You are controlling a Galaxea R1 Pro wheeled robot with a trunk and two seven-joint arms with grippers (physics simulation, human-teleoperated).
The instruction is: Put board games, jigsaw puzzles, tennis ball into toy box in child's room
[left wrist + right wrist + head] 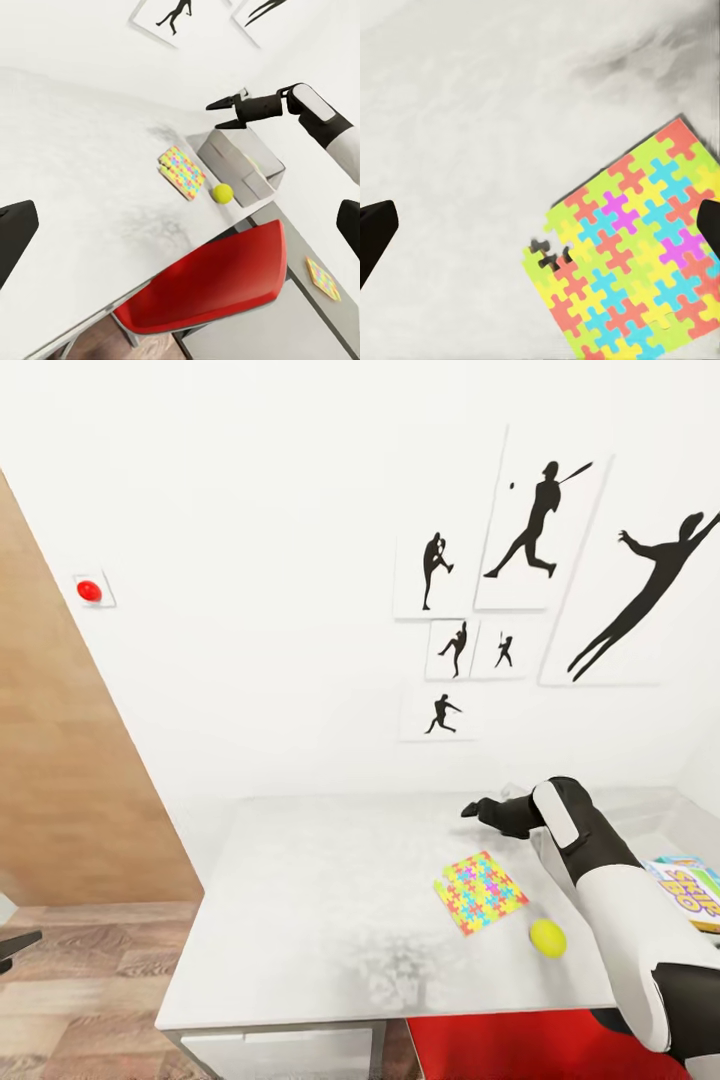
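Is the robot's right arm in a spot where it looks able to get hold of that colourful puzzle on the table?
Probably yes. The right tool hangs open above the table, with the jigsaw puzzle lying flat just below it and nothing between them. The tennis ball sits off to one side.

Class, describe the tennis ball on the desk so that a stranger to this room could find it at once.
Start at the table with the pale grey top, under the sports-silhouette pictures. Near its front edge, above the red chair, lies a multicoloured jigsaw puzzle. The tennis ball sits just beside that puzzle's near corner: small, round and plain yellow-green, where the puzzle is flat, square and many-coloured.
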